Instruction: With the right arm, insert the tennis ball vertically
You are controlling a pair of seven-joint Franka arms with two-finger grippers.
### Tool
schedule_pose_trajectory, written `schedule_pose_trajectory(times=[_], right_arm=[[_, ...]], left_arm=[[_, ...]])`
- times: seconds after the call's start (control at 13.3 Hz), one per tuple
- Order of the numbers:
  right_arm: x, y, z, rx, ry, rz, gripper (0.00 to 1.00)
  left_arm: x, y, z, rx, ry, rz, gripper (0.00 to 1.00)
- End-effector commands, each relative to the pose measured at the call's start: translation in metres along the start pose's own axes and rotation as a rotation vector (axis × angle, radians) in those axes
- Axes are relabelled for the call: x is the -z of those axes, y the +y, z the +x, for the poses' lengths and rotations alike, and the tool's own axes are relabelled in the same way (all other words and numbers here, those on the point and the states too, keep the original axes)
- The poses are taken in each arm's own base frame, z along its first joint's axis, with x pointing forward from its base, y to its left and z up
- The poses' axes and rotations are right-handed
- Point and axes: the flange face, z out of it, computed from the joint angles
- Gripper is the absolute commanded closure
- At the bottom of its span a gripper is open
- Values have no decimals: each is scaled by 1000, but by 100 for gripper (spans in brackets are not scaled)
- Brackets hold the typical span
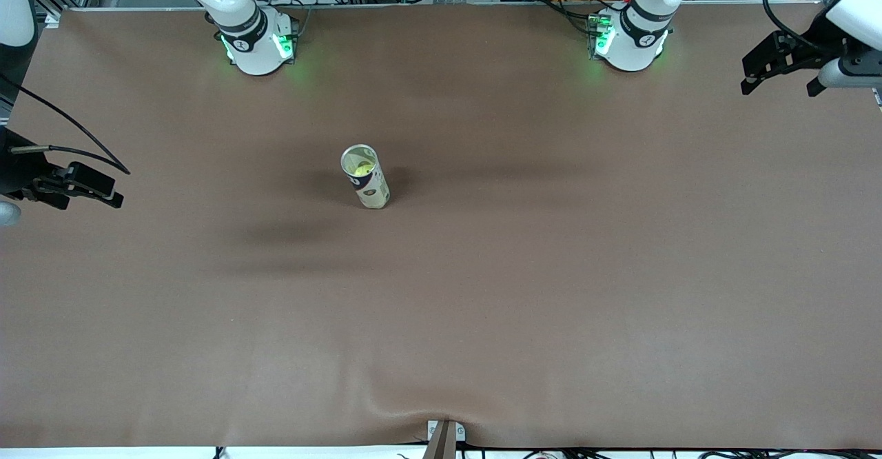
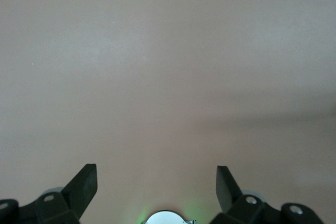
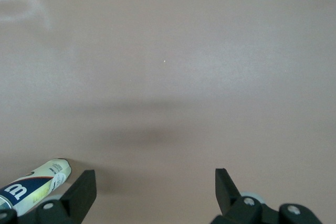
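Note:
A tall tennis-ball can [image 1: 366,182] with a dark label band stands near the middle of the brown table, its open top showing. A yellow-green tennis ball [image 1: 360,167] sits inside it, below the rim. My right gripper [image 1: 114,189] hangs open and empty over the table's edge at the right arm's end, well apart from the can. In the right wrist view its fingers [image 3: 155,178] stand wide over bare table, and the can [image 3: 31,188] shows beside one finger. My left gripper [image 1: 777,81] waits open over the left arm's end; the left wrist view [image 2: 156,174] shows nothing between its fingers.
The brown mat [image 1: 524,293] covers the whole table, with a small ripple at its edge nearest the front camera. The two arm bases [image 1: 256,45] [image 1: 630,42] stand along the edge farthest from that camera. A bracket [image 1: 444,435] sticks up at the near edge.

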Motion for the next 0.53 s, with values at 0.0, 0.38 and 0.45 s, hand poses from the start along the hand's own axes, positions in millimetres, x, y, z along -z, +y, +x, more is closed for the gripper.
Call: schedule_pose_trajectory(times=[0.0,0.38,0.45], right_arm=[[3,1,-3,8,4,17,0],[2,1,-3,8,3,18,0],[2,1,-3,8,3,18,0]], left_arm=[[2,0,11,16,1,-19,0],[-3,-1,13,11,-12,-23,0],[-3,-1,11,10,-19,-23,0]])
